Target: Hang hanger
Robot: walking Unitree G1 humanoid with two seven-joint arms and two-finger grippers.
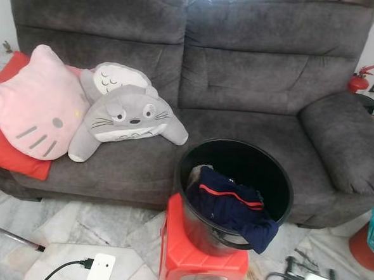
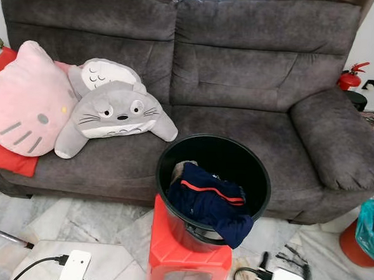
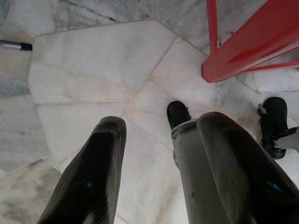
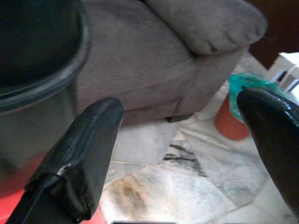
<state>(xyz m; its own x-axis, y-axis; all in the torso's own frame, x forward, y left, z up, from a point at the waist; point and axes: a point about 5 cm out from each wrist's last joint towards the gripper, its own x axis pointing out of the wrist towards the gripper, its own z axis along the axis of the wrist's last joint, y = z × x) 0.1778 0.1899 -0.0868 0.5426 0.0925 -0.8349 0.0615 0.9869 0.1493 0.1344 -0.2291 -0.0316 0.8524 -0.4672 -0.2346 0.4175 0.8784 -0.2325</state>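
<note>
Two grippers spread and empty, no hanger to be made out
Both arms hang low: left gripper (image 3: 159,168) over the marble floor (image 3: 93,79), right gripper (image 4: 187,140) beside the black bucket (image 1: 237,157) on the red stool (image 1: 192,254), fingers wide apart, touching nothing. Dark clothing (image 1: 231,203) fills the bucket near the grey sofa (image 1: 255,68); if a hanger lies inside, it is probably light, stiff and best pinched at its neck
</note>
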